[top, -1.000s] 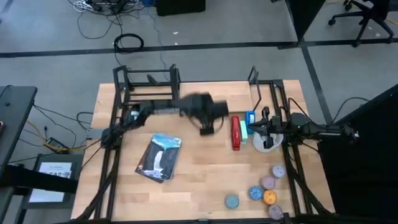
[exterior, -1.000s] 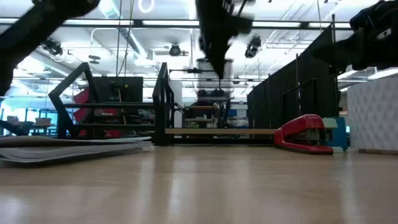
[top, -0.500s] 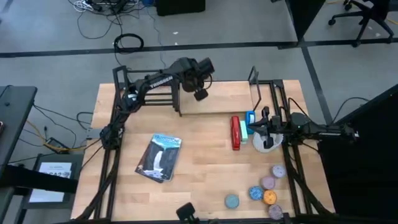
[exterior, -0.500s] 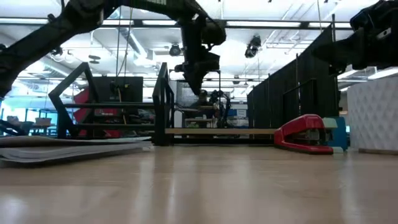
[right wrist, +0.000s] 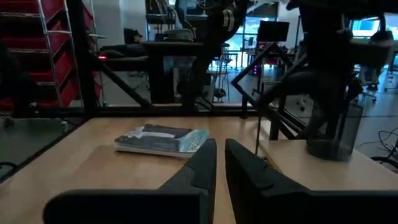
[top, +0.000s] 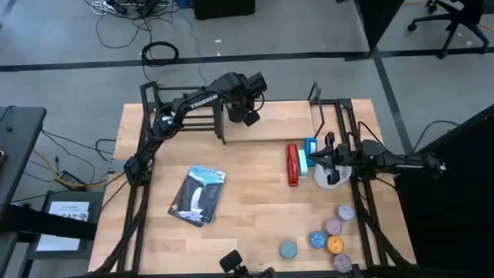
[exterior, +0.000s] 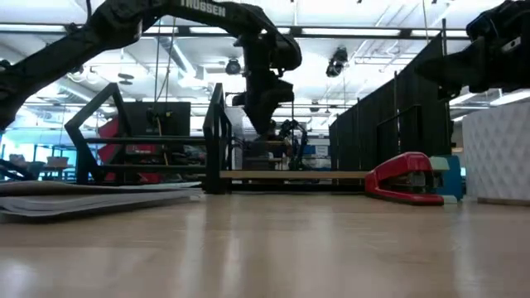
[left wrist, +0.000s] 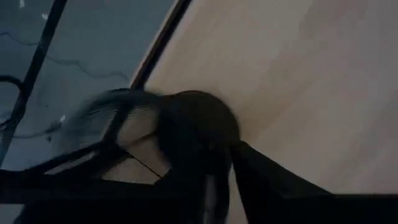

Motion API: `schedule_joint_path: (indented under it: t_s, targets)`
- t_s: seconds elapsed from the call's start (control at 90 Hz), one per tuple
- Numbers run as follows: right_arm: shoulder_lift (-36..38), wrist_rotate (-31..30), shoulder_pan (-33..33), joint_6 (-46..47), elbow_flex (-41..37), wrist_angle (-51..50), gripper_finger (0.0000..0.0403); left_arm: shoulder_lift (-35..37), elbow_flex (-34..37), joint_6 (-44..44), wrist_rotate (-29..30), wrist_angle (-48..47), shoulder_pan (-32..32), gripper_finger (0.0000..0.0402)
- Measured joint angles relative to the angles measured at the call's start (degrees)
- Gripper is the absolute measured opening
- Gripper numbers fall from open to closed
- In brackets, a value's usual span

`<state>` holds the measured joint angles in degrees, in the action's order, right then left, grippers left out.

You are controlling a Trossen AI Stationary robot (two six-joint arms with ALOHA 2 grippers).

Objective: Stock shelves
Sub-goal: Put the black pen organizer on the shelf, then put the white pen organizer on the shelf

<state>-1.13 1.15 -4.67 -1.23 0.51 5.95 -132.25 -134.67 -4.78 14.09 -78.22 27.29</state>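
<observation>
My left hand hangs above the pale board of the shelves, which stand along the upper edge of the bench in the high view, barred rack at upper left. I cannot tell whether its fingers are apart or together. My right hand waits at the right, fingers nearly together, just beside the red stapler. A book lies flat at lower left.
</observation>
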Motion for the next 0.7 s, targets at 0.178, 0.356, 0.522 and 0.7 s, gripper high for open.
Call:
schedule_joint_path:
  t_s: [0.178,0.356,0.522,0.7]
  targets:
    - [0.02,0.01,-0.02,0.01,0.00,0.02,0.0007,-1.15,0.02,-0.02,2.39,-2.18,0.11,0.0123]
    - [0.00,0.02,0.00,0.00,0.00,0.38,0.0007,-0.71,-0.09,-0.23,5.80,-5.58,-0.62,0.0126]
    - [0.01,0.01,-0.02,0.00,0.00,0.40,0.0007,0.35,-0.26,-1.48,9.12,-7.38,-1.52,0.0127]
    - [0.01,0.02,-0.01,-0.01,0.00,0.42,0.0007,0.58,-0.26,-1.95,10.29,-7.78,-2.96,0.0127]
